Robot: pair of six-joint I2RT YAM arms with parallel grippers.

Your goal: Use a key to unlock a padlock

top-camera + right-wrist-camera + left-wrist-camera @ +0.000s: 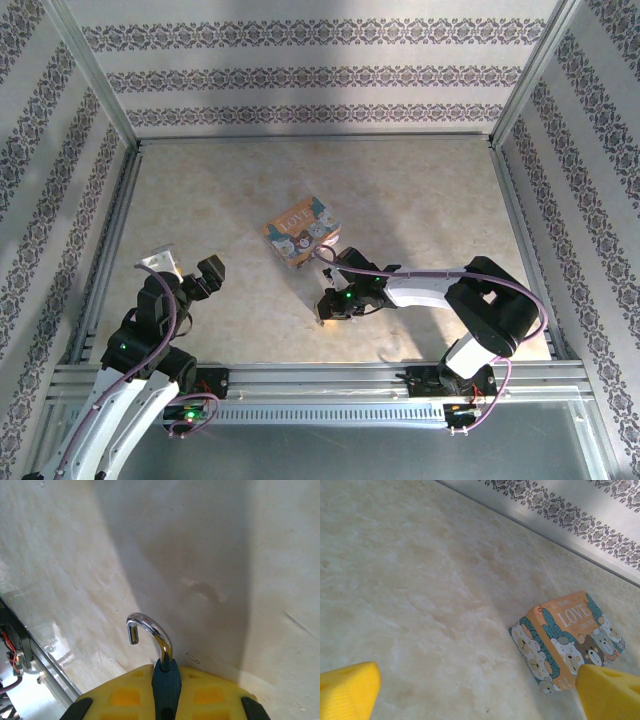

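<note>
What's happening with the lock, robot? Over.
Left fingers open, empty. Right fingers shut on padlock, shackle end free. Box nearby, not blocking.

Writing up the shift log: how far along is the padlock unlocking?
Looks done: the padlock has its shackle standing open, free end in the air. In hand: the right end effector is shut on its teal body; the left end effector is open, empty. Left: probably just setting it down.
</note>
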